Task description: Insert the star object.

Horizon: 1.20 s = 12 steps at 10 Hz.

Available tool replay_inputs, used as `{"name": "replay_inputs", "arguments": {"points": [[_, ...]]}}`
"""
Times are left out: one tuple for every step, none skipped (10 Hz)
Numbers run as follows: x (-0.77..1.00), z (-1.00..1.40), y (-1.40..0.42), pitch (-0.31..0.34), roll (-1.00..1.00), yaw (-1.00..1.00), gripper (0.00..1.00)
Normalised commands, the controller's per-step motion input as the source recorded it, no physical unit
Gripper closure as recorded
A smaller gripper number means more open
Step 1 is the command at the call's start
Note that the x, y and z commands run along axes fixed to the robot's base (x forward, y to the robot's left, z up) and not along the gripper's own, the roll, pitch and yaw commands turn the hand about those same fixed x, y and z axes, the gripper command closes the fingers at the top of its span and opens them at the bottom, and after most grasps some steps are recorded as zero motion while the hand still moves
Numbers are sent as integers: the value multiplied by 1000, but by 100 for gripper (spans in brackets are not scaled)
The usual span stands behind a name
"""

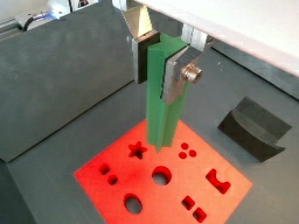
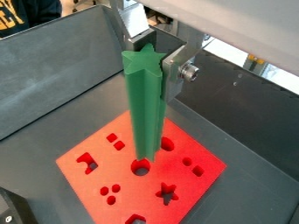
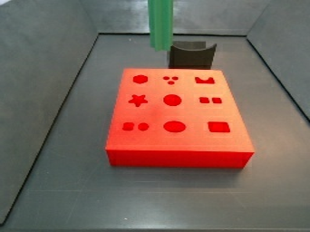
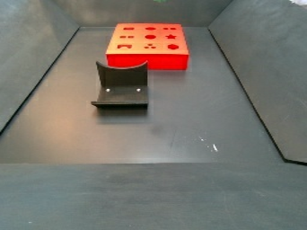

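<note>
- Wrist view: tool (image 1: 163, 54) clenched on the star object (image 1: 163, 96), a green bar held upright between the silver plates. Its lower end hangs above the red block (image 1: 163, 179), close to the star-shaped hole (image 1: 138, 150). Whether bar and block touch cannot be told here.
- Same view: small dark grey curved block (image 1: 254, 128) sits on the counter (image 1: 70, 79), apart from the red block.
- Wrist view: tool (image 2: 158, 54) grips the star object (image 2: 145, 105) near its top; the star-shaped end face shows. The lower end is over a round hole (image 2: 140, 166) in the red block (image 2: 140, 179); the star-shaped hole (image 2: 170, 191) lies beside it and holds nothing.
- Side view: star object (image 3: 160, 24) hangs at 12 o'clock, its tip above the far edge of the red block (image 3: 179, 118). All holes appear unfilled. Curved block (image 3: 191, 53) stands just behind the red block. Tool is out of frame.
- Side view: red block (image 4: 149, 45) at 12 o'clock on the counter (image 4: 156, 126), holes unfilled; curved block (image 4: 121, 85) nearer the camera, apart from it. Tool is out of frame; the bar's tip just shows at the top edge.
</note>
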Motion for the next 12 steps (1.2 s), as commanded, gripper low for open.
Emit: {"name": "replay_inputs", "arguments": {"points": [[11, -57, 17, 23, 0, 0, 100], [0, -77, 0, 66, 140, 443, 100], [0, -217, 0, 51, 80, 983, 100], [0, -214, 0, 49, 91, 1000, 100], [0, -223, 0, 29, 87, 1000, 100], [0, -226, 0, 27, 83, 1000, 100], [0, -283, 0, 49, 130, 1000, 100], [0, -334, 0, 59, 217, 951, 100], [-180, -589, -83, 13, 271, 760, 100], [0, -669, -234, 0, 201, 586, 100], [54, -680, -91, 20, -9, 260, 100], [0, -440, -114, 0, -87, 143, 100]]}}
